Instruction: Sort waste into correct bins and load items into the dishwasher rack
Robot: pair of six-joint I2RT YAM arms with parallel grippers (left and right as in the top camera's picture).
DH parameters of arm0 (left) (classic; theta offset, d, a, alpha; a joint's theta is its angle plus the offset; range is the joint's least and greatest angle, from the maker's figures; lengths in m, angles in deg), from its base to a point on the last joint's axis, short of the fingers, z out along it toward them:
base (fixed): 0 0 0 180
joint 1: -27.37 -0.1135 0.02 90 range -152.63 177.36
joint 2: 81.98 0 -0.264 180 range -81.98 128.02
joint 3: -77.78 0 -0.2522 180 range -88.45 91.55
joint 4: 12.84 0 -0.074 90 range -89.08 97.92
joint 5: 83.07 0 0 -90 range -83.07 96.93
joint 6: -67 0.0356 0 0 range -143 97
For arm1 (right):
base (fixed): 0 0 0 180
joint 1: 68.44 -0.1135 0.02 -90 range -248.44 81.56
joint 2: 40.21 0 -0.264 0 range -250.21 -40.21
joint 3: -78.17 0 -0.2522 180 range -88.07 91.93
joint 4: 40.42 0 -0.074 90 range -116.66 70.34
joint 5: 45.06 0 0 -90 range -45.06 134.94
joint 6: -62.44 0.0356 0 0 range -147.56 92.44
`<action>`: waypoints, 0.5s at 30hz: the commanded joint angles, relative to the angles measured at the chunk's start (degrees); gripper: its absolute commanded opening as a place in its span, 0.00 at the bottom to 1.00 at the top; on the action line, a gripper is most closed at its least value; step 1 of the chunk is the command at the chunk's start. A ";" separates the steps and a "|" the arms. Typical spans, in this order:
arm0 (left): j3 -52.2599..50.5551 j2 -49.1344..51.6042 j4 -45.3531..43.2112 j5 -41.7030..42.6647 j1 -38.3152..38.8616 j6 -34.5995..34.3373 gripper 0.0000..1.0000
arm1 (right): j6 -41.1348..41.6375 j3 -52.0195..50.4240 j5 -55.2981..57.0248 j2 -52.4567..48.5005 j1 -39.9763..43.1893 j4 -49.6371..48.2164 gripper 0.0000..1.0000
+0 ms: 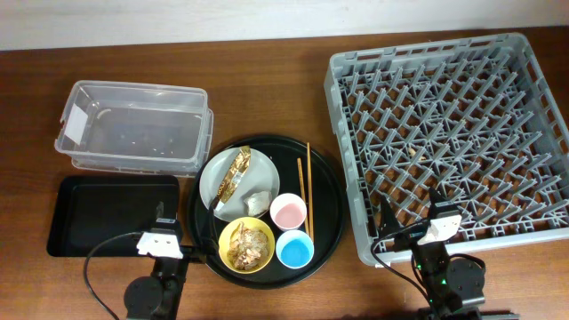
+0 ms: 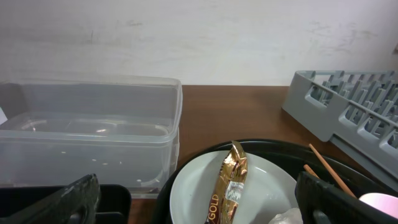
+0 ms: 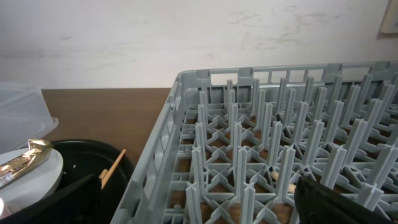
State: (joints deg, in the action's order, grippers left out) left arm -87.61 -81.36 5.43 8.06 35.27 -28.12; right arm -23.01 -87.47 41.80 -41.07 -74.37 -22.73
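left end effector (image 2: pixel 202 204) released near the surface's (image 1: pixel 267 71) front edge, facing the gold wrapper (image 2: pixel 231 180); right end effector (image 3: pixel 199 202) released too, by the dishwasher rack (image 3: pixel 261 155).

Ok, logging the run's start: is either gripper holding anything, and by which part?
Nothing is held. The left gripper and right gripper are both open and empty; the gold wrapper lies on the white plate.

sorting not yet begun: waste and dishes grouped between bins and rack

the gold-brown wrapper (image 1: pixel 233 175) lies diagonally, the white tissue ball (image 1: pixel 259 203) near its lower end, beige food scraps (image 1: pixel 247 246) heaped left of the upright blue cup (image 1: pixel 294 250). the pink cup (image 1: pixel 288 212) stands just beyond, chopsticks (image 1: pixel 304 188) parallel alongside. the clear tub (image 1: pixel 133 89) and black tray (image 1: pixel 111 213) sit left, the grey rack (image 1: pixel 342 133) right.
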 commanded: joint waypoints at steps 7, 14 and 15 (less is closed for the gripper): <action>-0.31 22.84 0.04 1.88 1.20 -3.41 0.99 | -4.13 2.54 -30.56 0.68 0.39 5.73 0.99; -0.31 16.85 0.00 1.79 0.48 -3.41 0.99 | -4.13 2.56 -30.56 0.68 0.39 5.75 0.99; -0.31 12.15 0.00 1.84 -0.46 -3.41 0.99 | -4.13 2.56 -30.56 0.68 0.39 5.75 0.99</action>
State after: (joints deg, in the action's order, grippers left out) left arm -87.59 -60.53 5.50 9.13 36.18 -30.96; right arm -26.57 -84.89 13.04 -40.76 -74.20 -17.79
